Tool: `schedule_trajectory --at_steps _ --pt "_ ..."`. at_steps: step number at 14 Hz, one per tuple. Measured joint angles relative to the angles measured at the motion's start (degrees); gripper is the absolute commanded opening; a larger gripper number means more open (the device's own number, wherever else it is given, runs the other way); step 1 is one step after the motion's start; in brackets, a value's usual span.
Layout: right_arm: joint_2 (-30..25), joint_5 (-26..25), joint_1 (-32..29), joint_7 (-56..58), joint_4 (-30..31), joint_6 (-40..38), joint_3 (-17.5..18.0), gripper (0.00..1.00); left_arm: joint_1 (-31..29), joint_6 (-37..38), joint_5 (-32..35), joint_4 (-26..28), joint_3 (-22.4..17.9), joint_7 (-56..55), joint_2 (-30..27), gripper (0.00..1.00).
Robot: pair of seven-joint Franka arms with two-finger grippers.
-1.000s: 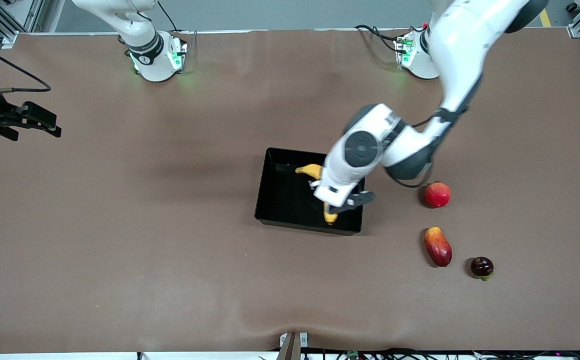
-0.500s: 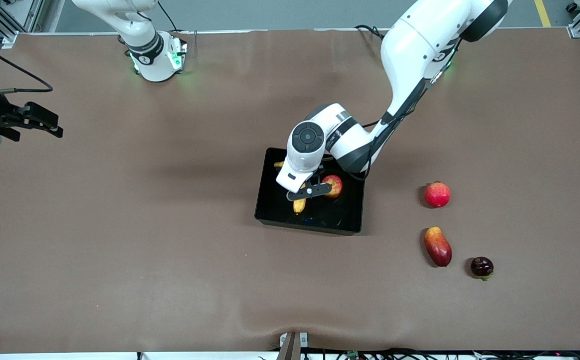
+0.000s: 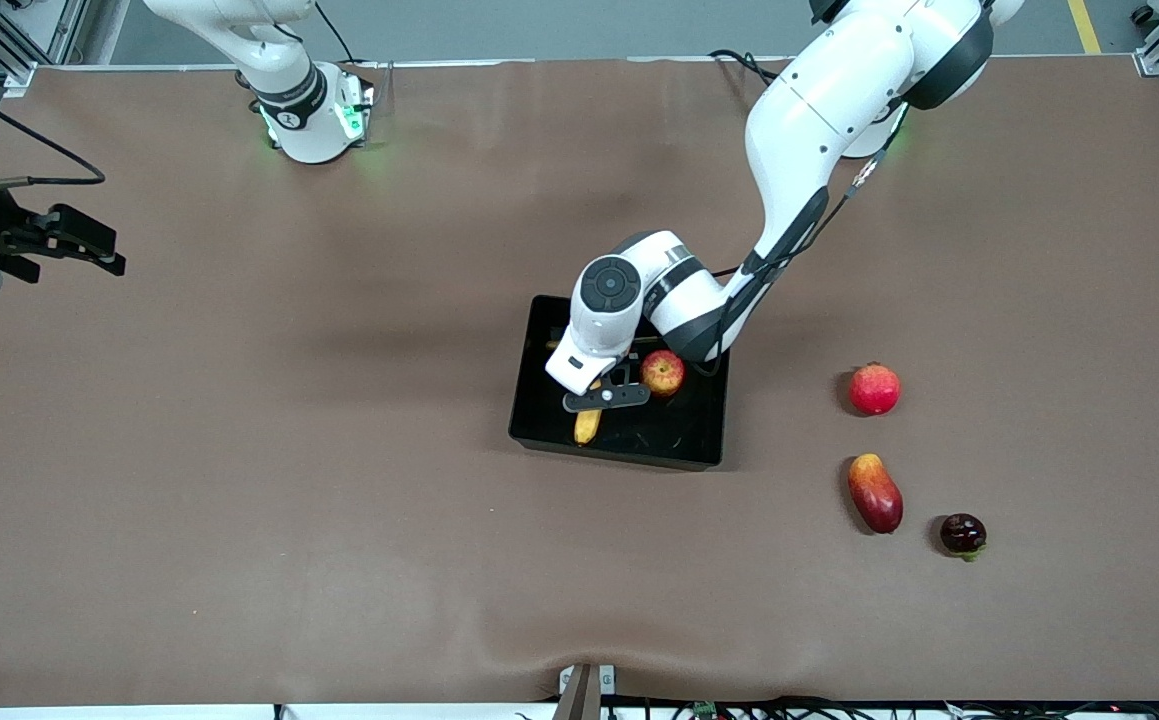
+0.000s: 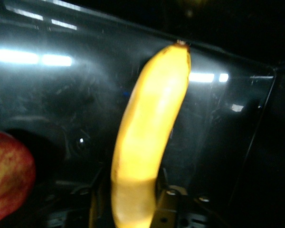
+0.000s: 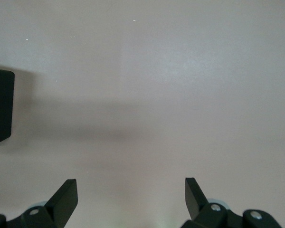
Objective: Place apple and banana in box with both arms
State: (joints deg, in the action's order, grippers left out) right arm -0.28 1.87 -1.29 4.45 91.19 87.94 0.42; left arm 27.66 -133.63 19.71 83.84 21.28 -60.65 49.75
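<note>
The black box (image 3: 619,455) sits mid-table. The apple (image 3: 662,372) lies inside it, also showing in the left wrist view (image 4: 7,183). My left gripper (image 3: 594,400) is down inside the box, beside the apple, opening around the banana (image 3: 587,425). In the left wrist view the banana (image 4: 152,137) runs out from between the fingers of the left gripper (image 4: 133,199) over the glossy box floor (image 4: 52,99). My right gripper (image 3: 89,245) waits open and empty over bare table at the right arm's end. The right wrist view shows the right gripper (image 5: 130,197) and a box corner (image 5: 0,107).
Three fruits lie on the table toward the left arm's end of the box: a pinkish-red round fruit (image 3: 874,389), a red-orange mango (image 3: 875,492) nearer the camera, and a small dark fruit (image 3: 963,534) beside the mango.
My left gripper moved with the banana across the box toward the right arm's end, uncovering the apple. The right arm has not moved.
</note>
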Motion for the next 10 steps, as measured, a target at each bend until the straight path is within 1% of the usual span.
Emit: schedule_trajectory --at_steps 3,5,8,10 --pt "0.00 0.00 0.00 0.00 0.00 0.01 -0.01 1.00 -0.41 -0.16 0.90 -1.66 -0.37 0.17 -0.50 1.00" --pt "0.00 0.00 0.00 0.00 0.00 0.01 -0.02 1.00 -2.54 0.92 1.12 -2.80 -0.65 1.65 -2.91 1.00" --pt "0.00 0.00 0.01 0.00 0.00 0.01 0.01 1.00 -8.72 8.58 0.14 -3.42 -0.47 8.64 -10.08 1.00" --pt "0.00 0.00 0.01 0.00 0.00 0.01 0.03 1.00 -13.39 14.52 -3.99 -3.58 -0.46 15.34 -15.78 1.00"
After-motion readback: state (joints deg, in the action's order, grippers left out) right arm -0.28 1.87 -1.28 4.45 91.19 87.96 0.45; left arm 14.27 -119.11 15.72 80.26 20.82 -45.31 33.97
